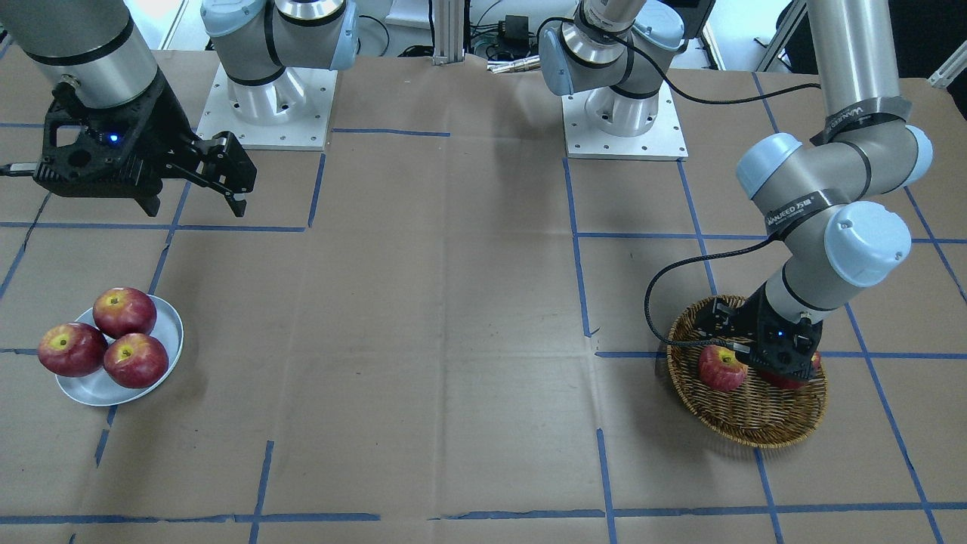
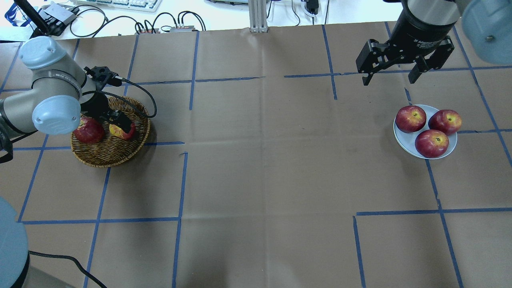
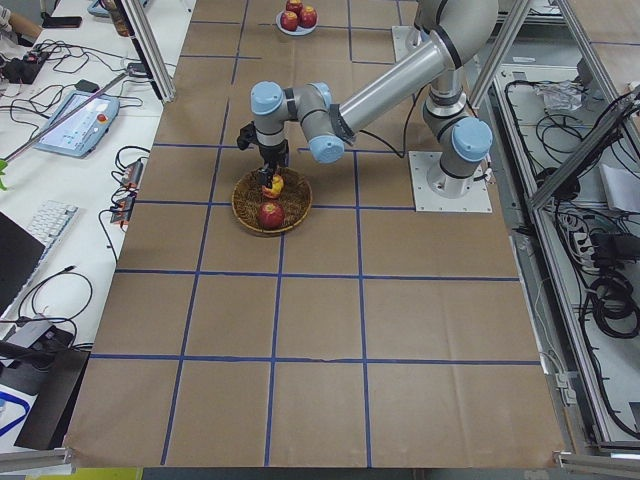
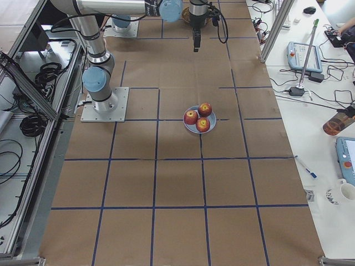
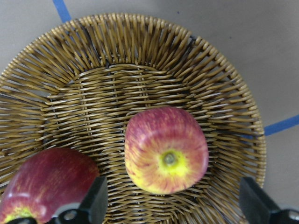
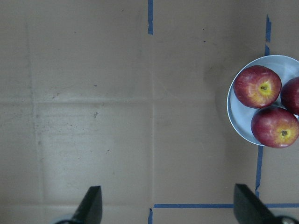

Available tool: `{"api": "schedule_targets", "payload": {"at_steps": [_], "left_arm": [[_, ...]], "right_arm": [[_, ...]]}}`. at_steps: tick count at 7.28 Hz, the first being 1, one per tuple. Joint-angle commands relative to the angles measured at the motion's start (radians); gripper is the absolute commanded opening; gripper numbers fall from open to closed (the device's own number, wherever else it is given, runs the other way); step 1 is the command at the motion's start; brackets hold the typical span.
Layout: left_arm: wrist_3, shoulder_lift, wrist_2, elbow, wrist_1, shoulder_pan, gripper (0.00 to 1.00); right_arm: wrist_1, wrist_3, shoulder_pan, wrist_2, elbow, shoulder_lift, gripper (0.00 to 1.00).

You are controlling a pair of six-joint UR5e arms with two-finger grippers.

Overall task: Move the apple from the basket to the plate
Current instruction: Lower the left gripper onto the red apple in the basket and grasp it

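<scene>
The apple point(image 5: 166, 149), pinkish-red with a yellow-green patch around the stem, lies in the wicker basket point(image 5: 140, 56) at the table's left point(image 2: 104, 154). My left gripper point(image 5: 175, 207) hangs open just over the apple point(image 2: 119, 131), one finger on each side, not touching it. A darker red apple point(image 2: 88, 130) lies beside it in the basket. The white plate point(image 2: 402, 138) at the table's right holds three dark red apples. My right gripper point(image 2: 390, 78) is open and empty, above the table behind the plate.
The table is covered in brown paper with blue tape lines. The two arm bases point(image 1: 264, 106) stand on the robot's side. The left arm's cable point(image 2: 140, 90) loops over the basket's rim. The plate's three apples point(image 6: 257, 86) fill most of it.
</scene>
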Motion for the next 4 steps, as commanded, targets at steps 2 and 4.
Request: {"api": "schedule_targets", "payload": {"at_steps": [2,4], "left_arm": [[0.002,-0.057,0.001,0.003,0.017,-0.001,0.98],[-0.004,-0.078,0.001,0.001,0.045,-0.001,0.74]], "right_arm": [[-0.003,0.0,-0.002,0.001,0.0,0.001,1.0],[-0.003,0.0,-0.002,0.001,0.0,0.001,1.0]]}}
